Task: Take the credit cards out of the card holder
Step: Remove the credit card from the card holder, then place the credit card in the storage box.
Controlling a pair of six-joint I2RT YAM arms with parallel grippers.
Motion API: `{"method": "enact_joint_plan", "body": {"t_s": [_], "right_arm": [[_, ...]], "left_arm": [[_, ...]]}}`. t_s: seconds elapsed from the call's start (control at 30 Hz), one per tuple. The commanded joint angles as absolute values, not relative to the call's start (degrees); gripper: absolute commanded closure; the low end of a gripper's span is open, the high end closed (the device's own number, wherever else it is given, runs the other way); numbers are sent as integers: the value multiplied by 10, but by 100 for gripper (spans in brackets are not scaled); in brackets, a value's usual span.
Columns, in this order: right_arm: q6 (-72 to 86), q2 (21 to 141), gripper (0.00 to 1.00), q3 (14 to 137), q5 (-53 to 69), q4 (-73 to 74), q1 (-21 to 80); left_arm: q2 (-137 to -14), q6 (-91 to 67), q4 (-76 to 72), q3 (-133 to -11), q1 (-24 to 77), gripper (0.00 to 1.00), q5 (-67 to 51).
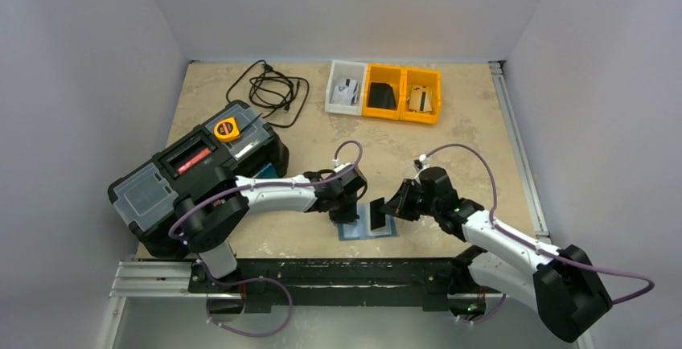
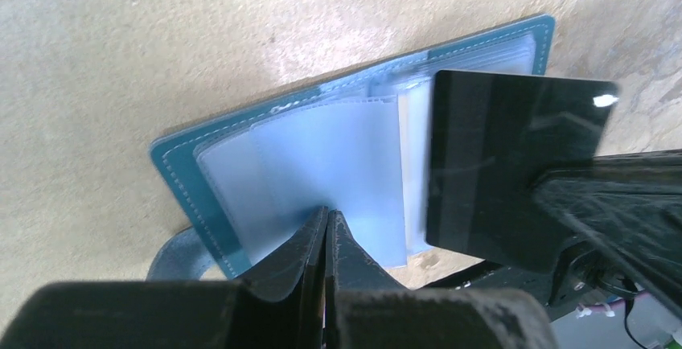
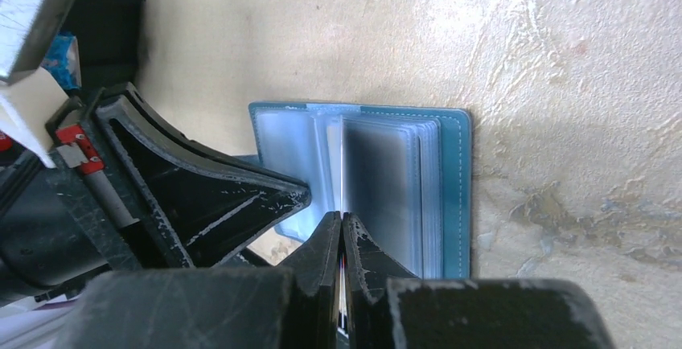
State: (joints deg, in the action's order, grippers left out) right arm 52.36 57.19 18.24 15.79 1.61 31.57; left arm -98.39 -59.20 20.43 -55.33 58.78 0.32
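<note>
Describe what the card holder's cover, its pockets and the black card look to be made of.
Card holder cover: teal leather or faux leather, likely; pale stitching along the edge. Pockets: clear flexible plastic, frosted, slightly bowed. Black card: rigid glossy plastic; it reflects a light spot.

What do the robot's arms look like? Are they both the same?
Yes, twins! The left arm and right arm each have white tubes between chunky black joints, with a thin purple cable looping alongside. The left tool and right tool are black, with two scratched, pointy wedge fingers.
</note>
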Motion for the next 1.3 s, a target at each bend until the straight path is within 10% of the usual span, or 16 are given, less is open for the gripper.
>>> {"method": "enact_joint_plan", "body": {"t_s": [0.0,0.67,1.27], "right_arm": [[509,548,100,230,135,67,312],[442,824,100,619,116,63,159],[385,1278,100,1118,109,146,101]], "left_arm": [[-958,-569,261,-537,585,100,36],[-676,-457,432,-594,553,49,67],[-614,-425,505,-620,548,47,71]]}}
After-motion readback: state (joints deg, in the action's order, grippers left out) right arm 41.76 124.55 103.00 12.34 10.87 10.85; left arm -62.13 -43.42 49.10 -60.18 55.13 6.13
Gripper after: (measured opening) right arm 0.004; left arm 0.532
